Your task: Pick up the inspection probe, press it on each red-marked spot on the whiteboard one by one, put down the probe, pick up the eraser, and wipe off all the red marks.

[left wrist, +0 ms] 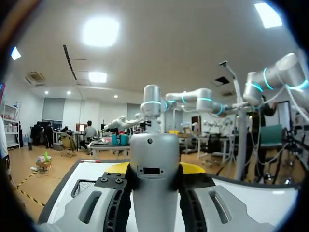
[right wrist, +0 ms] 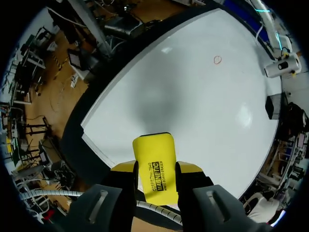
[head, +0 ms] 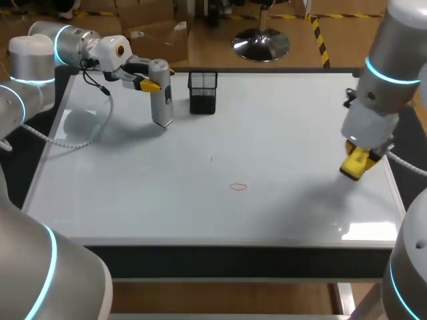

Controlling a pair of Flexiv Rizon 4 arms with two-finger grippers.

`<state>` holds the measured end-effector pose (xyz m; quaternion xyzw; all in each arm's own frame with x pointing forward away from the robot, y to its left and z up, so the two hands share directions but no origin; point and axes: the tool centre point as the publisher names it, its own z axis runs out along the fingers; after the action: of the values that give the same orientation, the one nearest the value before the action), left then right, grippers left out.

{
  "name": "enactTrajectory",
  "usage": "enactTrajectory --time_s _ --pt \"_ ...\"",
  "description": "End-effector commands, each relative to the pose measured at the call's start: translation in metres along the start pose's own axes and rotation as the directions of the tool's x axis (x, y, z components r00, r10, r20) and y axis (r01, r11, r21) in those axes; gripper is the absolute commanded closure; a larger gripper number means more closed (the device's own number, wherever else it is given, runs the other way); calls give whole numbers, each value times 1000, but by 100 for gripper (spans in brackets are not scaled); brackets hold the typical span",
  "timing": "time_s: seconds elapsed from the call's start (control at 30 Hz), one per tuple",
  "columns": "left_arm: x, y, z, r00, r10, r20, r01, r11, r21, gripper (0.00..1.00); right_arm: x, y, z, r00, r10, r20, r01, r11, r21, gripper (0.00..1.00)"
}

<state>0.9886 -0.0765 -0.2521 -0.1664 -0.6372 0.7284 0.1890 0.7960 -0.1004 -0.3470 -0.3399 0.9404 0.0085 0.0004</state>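
The grey inspection probe (head: 160,93) is held upright above the whiteboard (head: 280,133) at the back left, and my left gripper (head: 148,84) is shut on it. In the left wrist view the probe (left wrist: 154,169) fills the space between the fingers. My right gripper (head: 357,163) hangs over the board's right side, shut on the yellow eraser (head: 353,164). The right wrist view shows the eraser (right wrist: 155,169) sticking out ahead of the fingers, above the board. A single red oval mark (head: 238,187) lies on the board near the middle; it shows as the red mark (right wrist: 218,60) far ahead of the eraser.
A black mesh pen holder (head: 203,92) stands just right of the probe at the back. A faint dark speck (head: 211,159) sits on the board's centre. The left arm's cable (head: 87,137) trails over the board's left part.
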Motion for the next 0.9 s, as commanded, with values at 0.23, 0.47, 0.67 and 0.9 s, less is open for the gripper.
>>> enactTrajectory --time_s 0.23,0.47,0.67,0.9 --pt "-6 2 -5 985 -2 -171 3 1000 7 100 -41 66 7 983 -172 -70 175 984 34 100" --pt "-6 2 -5 985 -2 -171 3 1000 7 100 -69 106 11 958 -282 -47 284 959 26 100" --pt "-6 2 -5 985 -2 -171 3 1000 7 100 -101 145 23 920 -387 -58 389 921 24 100" --pt "-6 2 -5 985 -2 -171 3 1000 7 100 -129 171 34 876 -477 -73 480 877 14 100"
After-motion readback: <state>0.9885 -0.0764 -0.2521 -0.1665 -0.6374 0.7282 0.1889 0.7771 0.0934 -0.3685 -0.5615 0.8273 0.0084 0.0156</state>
